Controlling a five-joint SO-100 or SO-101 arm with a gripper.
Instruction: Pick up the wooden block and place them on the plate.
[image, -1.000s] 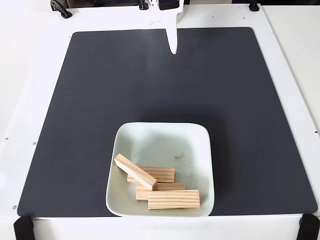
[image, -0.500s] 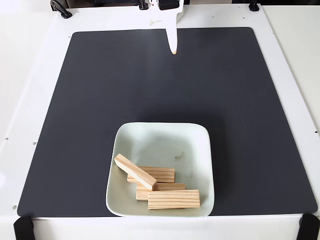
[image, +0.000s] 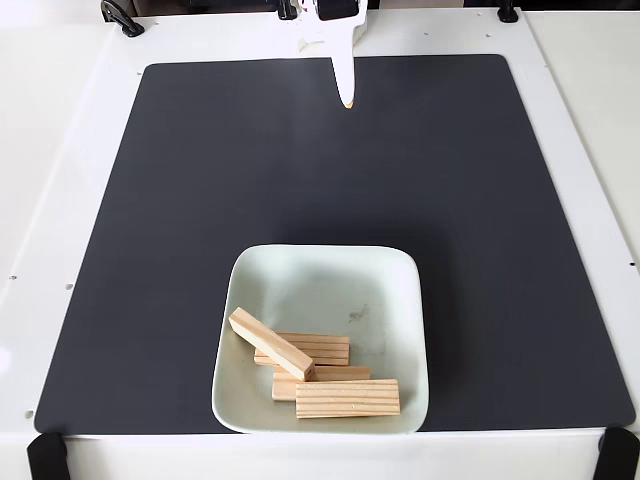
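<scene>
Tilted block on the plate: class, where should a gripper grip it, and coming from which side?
Grip the tilted block across its narrow width at mid-length, coming down from above. It lies diagonally on top of the other blocks, so its long sides look free; the plate rim leaves little room for a low side approach.

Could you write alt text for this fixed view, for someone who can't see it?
Four wooden blocks lie piled in the near part of a square pale plate on a dark mat. A white robot gripper hangs at the far edge of the mat, well apart from the plate, its jaws together and holding nothing.
</scene>
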